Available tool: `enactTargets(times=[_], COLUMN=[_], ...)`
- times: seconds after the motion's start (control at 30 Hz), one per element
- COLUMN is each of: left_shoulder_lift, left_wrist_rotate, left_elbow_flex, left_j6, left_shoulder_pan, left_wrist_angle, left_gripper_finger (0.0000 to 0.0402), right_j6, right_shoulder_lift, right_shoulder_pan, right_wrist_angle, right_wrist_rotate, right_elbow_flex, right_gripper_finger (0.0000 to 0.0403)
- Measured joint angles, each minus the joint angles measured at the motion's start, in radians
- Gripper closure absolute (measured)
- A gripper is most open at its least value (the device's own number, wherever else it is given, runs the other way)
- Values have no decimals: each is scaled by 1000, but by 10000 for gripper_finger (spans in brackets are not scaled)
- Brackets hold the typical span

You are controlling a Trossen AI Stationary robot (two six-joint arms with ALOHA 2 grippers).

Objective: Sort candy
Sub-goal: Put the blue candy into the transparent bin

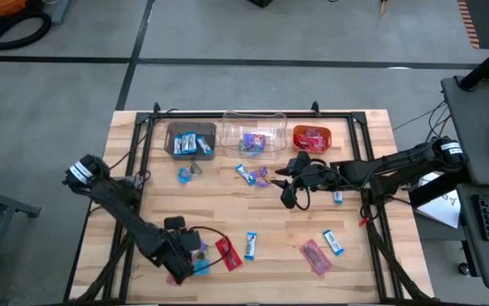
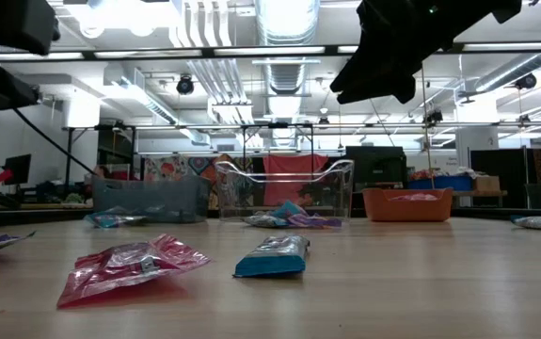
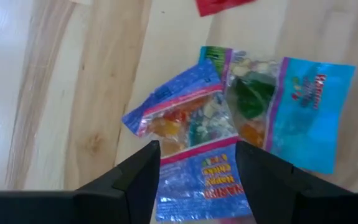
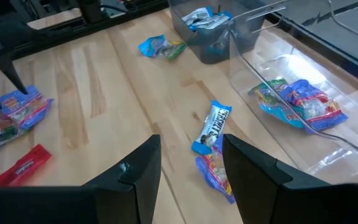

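Since these candy packets are light, crinkly and slippery, I'd pinch one flat at its edge; they're at the near left, under my left gripper, jaws apart around nothing.

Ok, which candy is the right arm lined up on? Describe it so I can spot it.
Find the clear bin at the table's far edge, middle of three. On the wood just in front lies a blue-and-white bar, beneath the right tool. It touches a purple multicolour packet; the bar is slimmer.
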Motion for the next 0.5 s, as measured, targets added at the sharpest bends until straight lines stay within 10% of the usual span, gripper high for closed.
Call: enactTargets(times=[0.5], left_shoulder_lift=[45], left_wrist_rotate=[8], left_elbow_flex=[31], left_j6=[-50], left_shoulder_pan=[-80], left_wrist_angle=[19], left_gripper_finger=[202], right_j6=[0], right_shoulder_lift=[0], right_shoulder_pan=[0], right_wrist_angle=[1], right_wrist_rotate=[5], right_elbow_flex=[0], right_gripper_finger=[241])
